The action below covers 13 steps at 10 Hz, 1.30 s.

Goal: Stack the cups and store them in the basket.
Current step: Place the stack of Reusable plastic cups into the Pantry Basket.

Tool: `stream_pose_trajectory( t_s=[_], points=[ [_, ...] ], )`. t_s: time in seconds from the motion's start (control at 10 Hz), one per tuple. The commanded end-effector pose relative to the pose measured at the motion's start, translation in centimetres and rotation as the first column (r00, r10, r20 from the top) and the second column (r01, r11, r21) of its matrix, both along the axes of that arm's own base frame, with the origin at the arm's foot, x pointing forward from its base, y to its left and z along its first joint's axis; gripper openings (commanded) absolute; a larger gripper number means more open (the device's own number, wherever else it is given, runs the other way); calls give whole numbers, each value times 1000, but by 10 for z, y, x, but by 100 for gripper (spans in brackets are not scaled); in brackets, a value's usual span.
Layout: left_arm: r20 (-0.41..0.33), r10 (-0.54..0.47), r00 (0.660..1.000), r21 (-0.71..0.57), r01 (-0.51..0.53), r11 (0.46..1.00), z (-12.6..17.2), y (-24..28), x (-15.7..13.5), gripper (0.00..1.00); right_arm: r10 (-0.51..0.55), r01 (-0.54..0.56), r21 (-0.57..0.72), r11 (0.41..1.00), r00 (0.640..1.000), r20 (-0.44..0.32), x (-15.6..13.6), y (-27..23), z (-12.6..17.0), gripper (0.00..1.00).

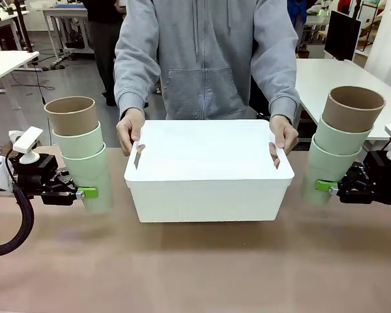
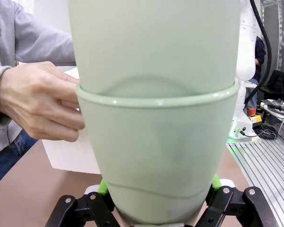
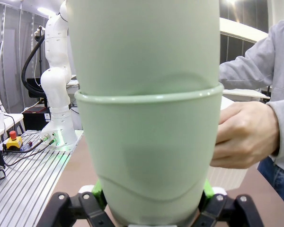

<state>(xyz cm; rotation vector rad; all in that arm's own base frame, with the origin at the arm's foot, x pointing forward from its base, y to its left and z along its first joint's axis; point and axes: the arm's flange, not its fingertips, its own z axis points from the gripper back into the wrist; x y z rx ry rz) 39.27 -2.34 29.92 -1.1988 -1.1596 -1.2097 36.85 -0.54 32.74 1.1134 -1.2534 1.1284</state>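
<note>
Over the tan table (image 1: 195,267), your left gripper (image 1: 85,192) and right gripper (image 1: 324,186) are each clamping a cup stack (image 1: 83,153), so be keeping both upright nearing the basket (image 1: 208,195).

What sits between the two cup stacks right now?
The white basket, held by a person's hands, seen in the front view.
</note>
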Motion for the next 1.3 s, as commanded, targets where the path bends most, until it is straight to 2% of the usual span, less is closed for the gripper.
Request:
stream_pose_trajectory(
  t_s=[0.0,1.2],
  points=[
    [6,-9,1000,0,9,1000,4,-1,1,85,-11,11,7,1000,1000,16,2,1,6,83],
    [6,-9,1000,0,9,1000,4,-1,1,85,-11,11,7,1000,1000,16,2,1,6,83]
  ],
)
